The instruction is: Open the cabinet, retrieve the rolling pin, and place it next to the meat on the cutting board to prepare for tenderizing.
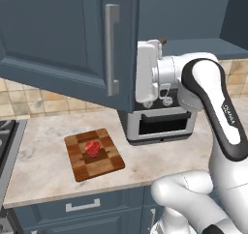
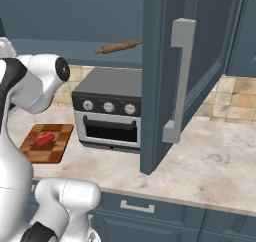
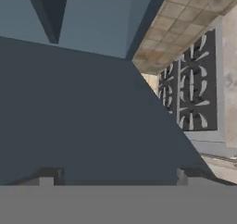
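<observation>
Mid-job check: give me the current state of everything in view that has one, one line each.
cabinet: door swung open.
rolling pin: lying on the cabinet shelf, not held.
meat: resting on the cutting board.
toaster oven: door closed.
pincer: open, empty.

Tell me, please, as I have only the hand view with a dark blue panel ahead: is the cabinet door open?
Observer: Yes, the cabinet door stands partly open.
Operator: Can you see the rolling pin?
Observer: The rolling pin lies inside the cabinet, above the toaster oven.
Operator: And where is the meat?
Observer: The meat sits on the cutting board, on the counter left of the oven.
</observation>
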You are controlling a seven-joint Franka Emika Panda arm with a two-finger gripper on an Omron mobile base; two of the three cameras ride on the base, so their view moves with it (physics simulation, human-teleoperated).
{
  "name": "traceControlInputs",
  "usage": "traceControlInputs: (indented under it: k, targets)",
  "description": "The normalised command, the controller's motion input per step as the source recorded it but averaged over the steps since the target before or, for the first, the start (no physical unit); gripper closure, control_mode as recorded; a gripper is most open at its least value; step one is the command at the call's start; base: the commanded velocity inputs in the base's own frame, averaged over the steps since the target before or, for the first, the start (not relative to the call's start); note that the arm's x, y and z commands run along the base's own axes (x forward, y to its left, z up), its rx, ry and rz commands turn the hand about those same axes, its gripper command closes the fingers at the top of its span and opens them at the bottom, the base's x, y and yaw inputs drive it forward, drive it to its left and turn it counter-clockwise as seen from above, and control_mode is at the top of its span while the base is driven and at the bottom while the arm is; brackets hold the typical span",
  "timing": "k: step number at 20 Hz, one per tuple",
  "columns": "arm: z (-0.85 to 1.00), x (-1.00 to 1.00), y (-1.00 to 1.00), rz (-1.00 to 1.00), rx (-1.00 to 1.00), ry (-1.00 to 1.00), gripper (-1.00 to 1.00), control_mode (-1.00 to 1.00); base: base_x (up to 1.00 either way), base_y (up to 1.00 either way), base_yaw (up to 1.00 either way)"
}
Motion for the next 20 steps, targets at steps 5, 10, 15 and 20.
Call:
traceControlInputs:
  k: [5,10,15,20]
  targets:
    - [-0.01,-0.57,0.91,0.05,0.0,0.0,-1.0,-1.0,0.0,0.0,0.0]
    - [-0.02,-0.54,1.0,0.04,0.0,0.0,-1.0,-1.0,0.0,0.0,0.0]
    - [-0.04,-0.48,1.0,0.03,0.0,0.0,-1.0,-1.0,0.0,0.0,0.0]
    - [-0.05,-0.38,1.0,0.03,-0.03,0.0,-1.0,-1.0,0.0,0.0,0.0]
